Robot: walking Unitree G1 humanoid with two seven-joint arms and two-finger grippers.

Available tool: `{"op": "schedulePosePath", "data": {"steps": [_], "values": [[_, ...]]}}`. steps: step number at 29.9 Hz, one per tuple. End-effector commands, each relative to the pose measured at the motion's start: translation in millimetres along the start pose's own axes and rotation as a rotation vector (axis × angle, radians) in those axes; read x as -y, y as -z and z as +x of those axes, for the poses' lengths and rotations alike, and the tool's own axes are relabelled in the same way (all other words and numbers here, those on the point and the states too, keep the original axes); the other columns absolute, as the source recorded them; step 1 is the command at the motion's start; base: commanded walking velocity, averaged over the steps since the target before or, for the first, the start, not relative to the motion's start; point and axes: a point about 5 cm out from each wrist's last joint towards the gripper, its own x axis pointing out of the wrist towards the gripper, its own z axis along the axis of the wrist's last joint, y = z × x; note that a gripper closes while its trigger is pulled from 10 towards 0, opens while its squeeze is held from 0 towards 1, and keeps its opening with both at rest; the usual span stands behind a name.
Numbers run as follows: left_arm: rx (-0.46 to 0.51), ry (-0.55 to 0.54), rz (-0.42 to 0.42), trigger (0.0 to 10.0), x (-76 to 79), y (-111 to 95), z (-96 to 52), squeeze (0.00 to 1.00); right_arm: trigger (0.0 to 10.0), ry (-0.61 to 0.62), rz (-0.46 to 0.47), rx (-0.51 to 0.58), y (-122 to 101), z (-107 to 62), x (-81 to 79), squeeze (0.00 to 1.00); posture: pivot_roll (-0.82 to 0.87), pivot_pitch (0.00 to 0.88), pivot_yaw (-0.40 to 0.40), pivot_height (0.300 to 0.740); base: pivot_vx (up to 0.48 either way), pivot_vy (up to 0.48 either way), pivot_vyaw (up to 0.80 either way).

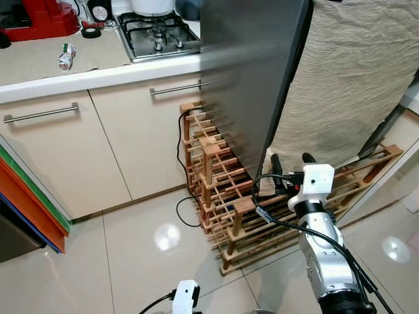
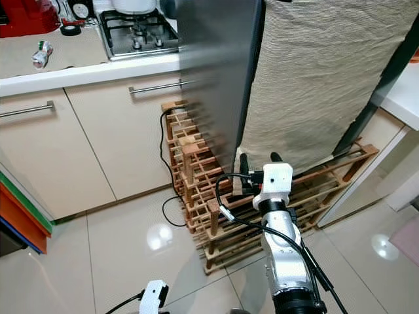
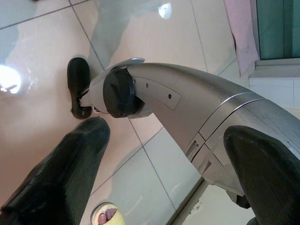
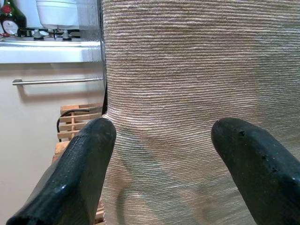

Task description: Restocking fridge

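- Head views: the right claw (image 1: 290,159) is up, fingers apart, holding nothing. Just past it hangs a tan cloth (image 1: 340,72). Beside that stands the grey fridge side (image 1: 252,65), blurry. A wooden rack (image 1: 222,190) sits below the claw.
- I think the robot is getting to the fridge; no food is in hand. Next it must reach the door.
- Left wrist view: the left claw (image 3: 159,173) hangs low over the floor (image 3: 42,47), fingers apart, empty.
- Right wrist view: cloth (image 4: 197,93) sits right ahead.
- The cloth and door hide the fridge inside.
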Motion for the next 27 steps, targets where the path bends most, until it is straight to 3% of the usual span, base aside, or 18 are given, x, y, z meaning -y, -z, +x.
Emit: {"op": "schedulePosePath", "data": {"steps": [1,10,12,20,23,27], "values": [[0.959,-0.417,0.493,10.0,25.7,-249,-105.3,0.00,10.0,0.009,0.004,0.008,-1,1.9,0.9,0.00,-0.06,0.000,-0.025,0.732,0.000,0.000,0.00],[0.959,-0.437,0.481,10.0,24.2,-251,-105.8,0.00,10.0,0.009,0.004,0.007,-1,1.6,0.9,0.00,-0.06,0.000,0.000,0.732,0.000,0.000,0.00],[0.921,-0.339,0.527,10.0,38.2,-251,-94.4,0.00,10.0,0.028,-0.004,0.062,-8,6.6,1.0,0.00,-0.06,0.000,0.000,0.732,0.000,0.000,0.00],[0.911,-0.327,0.534,10.0,40.1,-250,-91.6,0.00,10.0,0.021,0.003,0.050,-5,7.1,-3.6,0.00,-0.06,0.000,0.000,0.732,0.000,0.000,0.00],[0.910,-0.324,0.533,10.0,41.2,-250,-90.5,0.00,10.0,0.022,0.016,0.004,4,5.3,-3.9,0.00,-0.06,0.000,0.000,0.732,0.000,0.000,0.00],[0.910,-0.321,0.534,10.0,41.8,-250,-90.0,0.00,10.0,0.055,0.103,-0.125,28,-2.5,3.2,0.00,-0.06,0.000,0.000,0.732,0.000,0.000,0.00]]}}
